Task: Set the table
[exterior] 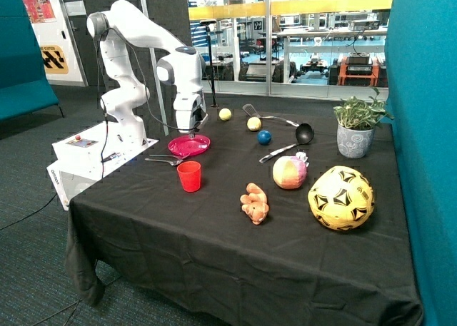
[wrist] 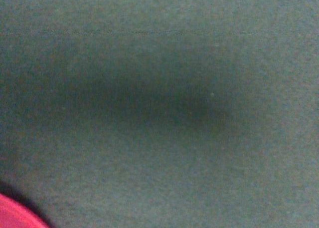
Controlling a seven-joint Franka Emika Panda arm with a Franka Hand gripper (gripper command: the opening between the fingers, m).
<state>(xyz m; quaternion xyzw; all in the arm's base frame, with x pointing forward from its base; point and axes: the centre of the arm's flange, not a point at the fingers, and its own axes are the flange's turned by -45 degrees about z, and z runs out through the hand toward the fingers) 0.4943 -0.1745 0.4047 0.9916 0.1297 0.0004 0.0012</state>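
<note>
The table point(exterior: 214, 240) is covered with a black cloth. A pink plate point(exterior: 189, 145) lies near the table edge closest to the robot base. Just beside it on the cloth lie a fork and a spoon point(exterior: 164, 160), and a red cup point(exterior: 189, 176) stands upright in front of the plate. My gripper point(exterior: 193, 132) hangs well above the table by the plate. In the wrist view I see only black cloth point(wrist: 159, 108) and a sliver of the pink plate point(wrist: 15, 215) in one corner.
Two yellow balls point(exterior: 225, 114) point(exterior: 254, 123), a blue ball point(exterior: 264, 137), a spatula point(exterior: 250, 110) and a black ladle point(exterior: 303, 133) with a silver handle point(exterior: 278, 153) lie mid-table. Nearer the front are a plush ball point(exterior: 289, 172), an orange toy point(exterior: 255, 203) and a yellow football point(exterior: 341, 197). A potted plant point(exterior: 355, 130) stands far right.
</note>
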